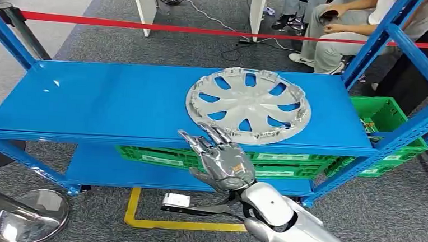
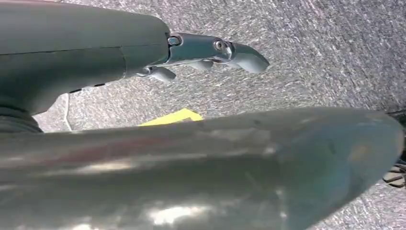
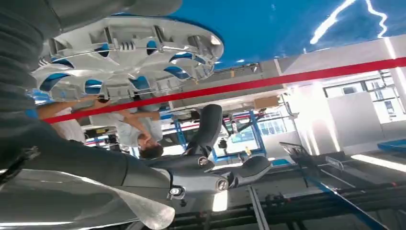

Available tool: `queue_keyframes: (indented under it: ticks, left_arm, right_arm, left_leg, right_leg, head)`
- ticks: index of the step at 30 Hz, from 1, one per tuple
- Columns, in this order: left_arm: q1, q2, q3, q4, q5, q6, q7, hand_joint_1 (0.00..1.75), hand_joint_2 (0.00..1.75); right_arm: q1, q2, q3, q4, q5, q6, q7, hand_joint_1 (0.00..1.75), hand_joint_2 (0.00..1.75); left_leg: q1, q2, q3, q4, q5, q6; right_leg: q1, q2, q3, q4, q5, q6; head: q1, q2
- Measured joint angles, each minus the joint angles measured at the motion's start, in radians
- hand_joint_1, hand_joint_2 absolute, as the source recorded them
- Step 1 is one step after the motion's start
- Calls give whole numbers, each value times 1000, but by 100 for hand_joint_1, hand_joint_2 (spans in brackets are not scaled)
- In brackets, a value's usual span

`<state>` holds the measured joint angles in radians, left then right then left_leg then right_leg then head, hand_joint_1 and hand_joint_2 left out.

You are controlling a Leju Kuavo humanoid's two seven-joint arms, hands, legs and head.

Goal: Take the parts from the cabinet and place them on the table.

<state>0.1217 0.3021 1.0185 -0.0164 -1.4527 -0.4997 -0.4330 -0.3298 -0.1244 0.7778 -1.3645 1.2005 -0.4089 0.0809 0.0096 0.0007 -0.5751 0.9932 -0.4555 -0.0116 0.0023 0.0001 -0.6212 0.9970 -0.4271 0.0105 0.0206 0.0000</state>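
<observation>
On the far left, the left hand (image 2: 210,52) hangs over grey carpet in its own wrist view, well away from the rack. Its fingers (image 2: 242,55) hold nothing and lie close together with a slight curl, though whether they are fully closed cannot be told from that angle.

Moving right, the top shelf (image 1: 101,100) of the blue rack is where the task's thing lies: a silver wheel cover (image 1: 248,104) flat on the shelf, right of the shelf's middle, its near rim reaching almost to the front edge. It is round, so it has no long axis to line up with; what matters is the rim.

Just below and slightly left of that near rim is the right hand (image 1: 223,161), palm down, fingers (image 1: 202,140) spread and pointing up toward the cover, empty. The fingertips look to be at or just short of the rim; contact cannot be made out. The right wrist view shows the cover's ribbed edge close beside the hand.

So the right hand is plainly the nearer one, and the cover lies straight ahead of its fingers and a little to the right. The coming reach likely turns on getting the fingers over or under that near rim.
</observation>
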Motion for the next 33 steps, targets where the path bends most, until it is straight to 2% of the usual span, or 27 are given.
queue_keyframes:
  ticks: [2, 5, 8, 24, 25, 28, 29, 30, 31, 33]
  left_arm:
    - [0, 0, 0, 0, 1, -5, -3, 0, 0]
    - [10, 9, 0, 0, 7, -39, -51, 0, 0]
    - [21, 21, 0, 0, 7, -46, -71, 0, 0]
    - [32, 28, 0, 0, 8, -50, -71, 0, 0]
    - [32, 30, 0, 0, 7, -51, -71, 0, 0]
    - [32, 37, 0, 0, 8, -52, -71, 0, 0]
    - [32, 37, 0, 1, 7, -52, -71, 0, 0]
    - [31, 37, 0, 1, 8, -53, -71, 0, 0]
    - [31, 39, 0, 1, 8, -53, -71, 0, 0]
    - [32, 36, 0, 2, 7, -53, -71, 0, 0]
  right_arm:
    - [0, 0, 0, 0, -5, -1, -4, 0, 175]
    - [-12, 3, 7, 8, -41, -9, -38, 0, 175]
    - [-32, 7, 13, 27, -56, -21, -46, 0, 175]
    - [-54, 14, 43, 67, -66, -26, -47, 0, 175]
    - [-54, 15, 44, 68, -66, -26, -47, 0, 175]
    - [-58, 20, 48, 70, -70, -28, -45, 0, 175]
    - [-59, 20, 48, 70, -71, -29, -45, 0, 175]
    - [-60, 20, 48, 71, -71, -30, -44, 0, 175]
    - [-64, 20, 49, 72, -72, -31, -44, 0, 175]
    - [-61, 20, 51, 76, -73, -32, -42, 0, 175]
  left_leg:
    - [0, 0, 0, 0, 0, 0]
    - [0, 0, -1, 0, 0, 0]
    - [0, 0, 0, 0, 0, 0]
    - [0, 0, -1, 0, 0, 0]
    - [-3, 0, -4, 6, -2, 7]
    - [-4, 0, -2, -2, -1, 18]
    - [9, 1, 10, -22, 12, 23]
    - [8, 3, 14, -28, 14, 27]
    - [8, 3, 13, -28, 17, 30]
    - [8, 3, 10, -28, 16, 29]
  right_leg:
    - [0, 0, 0, 0, 0, 0]
    - [0, 1, 0, 0, 0, 0]
    - [0, 0, 0, 0, 0, 0]
    - [0, 0, -1, 0, 0, 0]
    - [-4, -1, 1, -3, 5, 7]
    - [-4, -2, 4, -7, 5, 13]
    - [-2, -2, -3, -2, 0, 14]
    - [-2, 0, -12, 22, -26, 16]
    - [-4, 1, -40, 90, -72, 20]
    - [-10, 0, -108, 258, -154, 27]
  head:
    - [0, 0]
    - [0, 0]
    - [0, 0]
    - [0, 0]
    - [0, 0]
    - [-2, 0]
    - [-1, 0]
    - [2, 0]
    - [5, 0]
    - [4, 0]
